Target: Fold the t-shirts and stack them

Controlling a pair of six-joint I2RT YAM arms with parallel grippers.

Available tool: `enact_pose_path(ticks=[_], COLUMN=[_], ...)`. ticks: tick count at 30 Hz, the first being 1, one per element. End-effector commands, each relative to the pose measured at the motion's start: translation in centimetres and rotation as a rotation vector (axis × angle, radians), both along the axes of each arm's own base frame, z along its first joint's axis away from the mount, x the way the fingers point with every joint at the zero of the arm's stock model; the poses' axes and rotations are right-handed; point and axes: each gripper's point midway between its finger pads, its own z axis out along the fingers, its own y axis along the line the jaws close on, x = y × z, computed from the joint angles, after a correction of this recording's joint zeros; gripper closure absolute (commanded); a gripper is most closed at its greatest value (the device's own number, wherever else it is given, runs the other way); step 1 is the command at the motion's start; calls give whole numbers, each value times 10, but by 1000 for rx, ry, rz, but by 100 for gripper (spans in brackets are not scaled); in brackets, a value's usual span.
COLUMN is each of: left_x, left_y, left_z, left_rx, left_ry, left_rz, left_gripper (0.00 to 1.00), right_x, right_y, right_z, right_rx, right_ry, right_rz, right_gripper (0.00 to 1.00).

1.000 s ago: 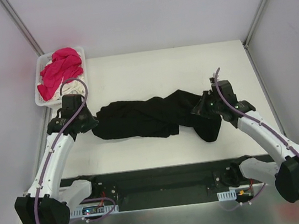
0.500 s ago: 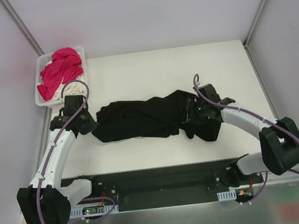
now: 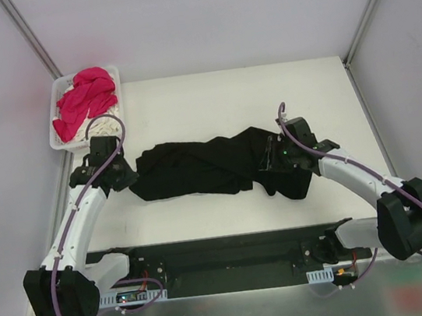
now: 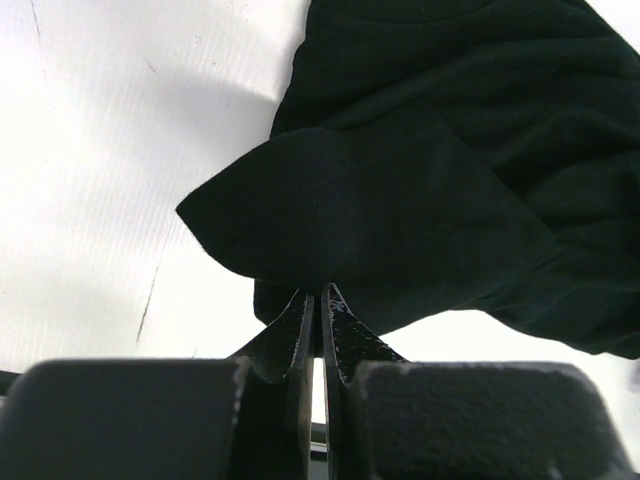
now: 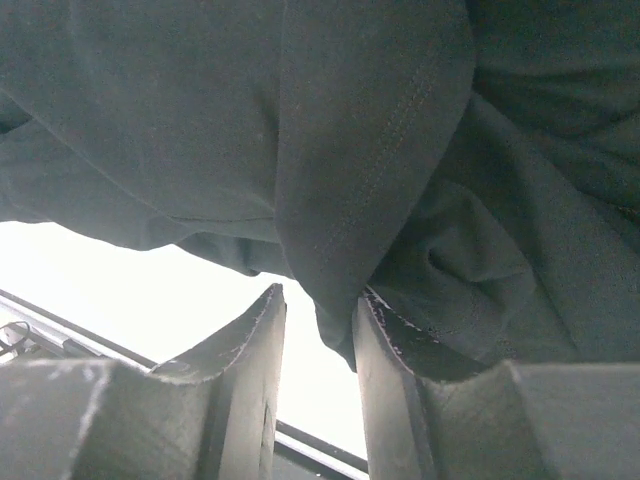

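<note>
Across the middle of the bench [image 3: 211,99] the black t-shirt [image 3: 197,169] is laid in a crumpled band between the two arms. Its left end is pinched by the left claw [image 4: 318,298], whose fingers are pressed together on a fold. At its right end the right claw [image 5: 318,305] is spread, with a fold of cloth hanging into the gap. A magenta-pink t-shirt [image 3: 86,97] is seen in the white basket [image 3: 57,136] at the far left.

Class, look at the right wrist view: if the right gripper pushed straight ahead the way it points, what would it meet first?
The black t-shirt: a stitched fold hangs right ahead of the right gripper, at the tips of its parted jaws, likely almost touching; depth is hard to judge.
</note>
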Motion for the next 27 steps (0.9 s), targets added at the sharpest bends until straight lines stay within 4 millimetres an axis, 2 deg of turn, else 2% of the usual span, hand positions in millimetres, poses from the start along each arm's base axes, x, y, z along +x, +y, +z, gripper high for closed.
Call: enact_pose_path(ticks=[1,3,5,7,9,11,12,13,14,15,16,17,18,19,21,22,24,25,27], left_x=[-2,-3,-4,-4,-3,3,5,10,21,27,33,47,54,63,76,83,90,93,97], left_y=[4,5,5,6,7,8,9,10,13,15,18,21,23,23,24,25,25,26,27], left_z=[5,4,5,5,10,23,30,39,63,77,93,126,144,187,219,252,276,295,310], left_rx=[2,1,-1,4,5,-6,-7,-7,9,23,37,61,72,86,100,121,138,149,164], left_ry=[-28,-30,-33,-35,-48,-80,-92,-116,-176,-210,-245,-321,-359,-460,-523,-596,-646,-687,-720], left_rz=[22,23,24,27,26,26,24,22,11,5,0,-12,-16,-28,-44,-55,-70,-78,-85], left_gripper=[100,100,100,100,100,100,100,100,100,100,100,100,100,100,100,100,100,100,100], right_x=[3,0,1,2,9,16,18,23,20,25,29,29,34,36,39,43,47,47,49], right_y=[-1,-6,-9,-12,-19,-24,-26,-31,-29,-29,-32,-31,-35,-35,-42,-44,-51,-51,-56], right_z=[7,0,0,7,32,59,87,102,115,149,164,182,210,225,247,270,286,301,312], right_rx=[4,-17,-27,-34,-31,-9,29,54,92,135,157,184,204,219,221,232,239,257,262], right_ry=[-43,-30,-36,-50,-140,-216,-274,-303,-307,-375,-403,-430,-476,-499,-526,-564,-578,-598,-615], right_rz=[-18,-28,-50,-66,-102,-129,-139,-158,-145,-146,-153,-141,-152,-146,-159,-164,-178,-171,-182], right_gripper=[66,77,99,99,99,99,99,99,99,99,99,99,99,99,99,99,99,99,99])
